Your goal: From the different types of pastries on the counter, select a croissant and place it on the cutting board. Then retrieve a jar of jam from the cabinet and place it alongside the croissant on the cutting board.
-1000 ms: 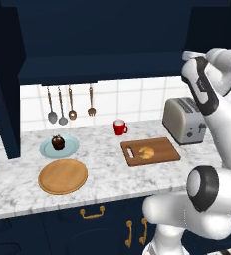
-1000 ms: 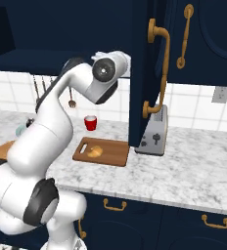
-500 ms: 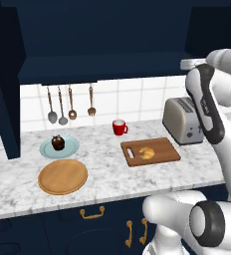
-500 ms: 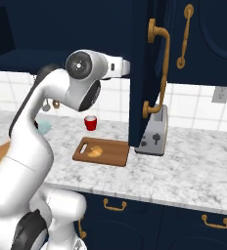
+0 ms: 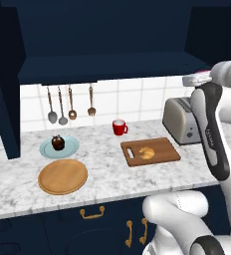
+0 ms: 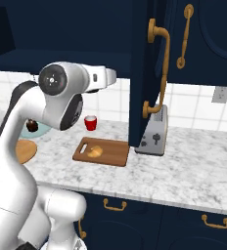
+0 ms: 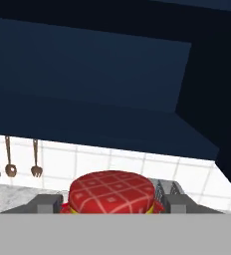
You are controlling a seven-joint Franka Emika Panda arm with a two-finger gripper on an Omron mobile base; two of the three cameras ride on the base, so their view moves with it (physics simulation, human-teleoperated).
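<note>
In the hand view my gripper (image 7: 111, 204) is shut on the jar of jam (image 7: 111, 191), whose red checked lid sits between the two dark fingertips (image 7: 48, 202). Ahead of it are the dark navy cabinet and its shelf (image 7: 102, 124). The cabinet shelf (image 5: 112, 64) looks bare in the left base view. The golden croissant (image 5: 147, 152) (image 6: 95, 151) lies on the brown cutting board (image 5: 163, 147) (image 6: 113, 156) on the marbled counter (image 5: 102, 169). A dark chocolate pastry (image 5: 57, 143) rests on a pale blue plate at the left.
A red mug (image 5: 119, 127) stands behind the board and a silver toaster (image 5: 179, 119) to its right. A round wooden plate (image 5: 62, 176) lies front left. Utensils (image 5: 70, 104) hang on the tiled wall. The open cabinet door (image 6: 145, 73) hangs over the toaster.
The arm has swung and folded, with its forearm now hanging down at the right of the left base view. The hand sits slightly lower. Croissant, board and mug have not moved.
</note>
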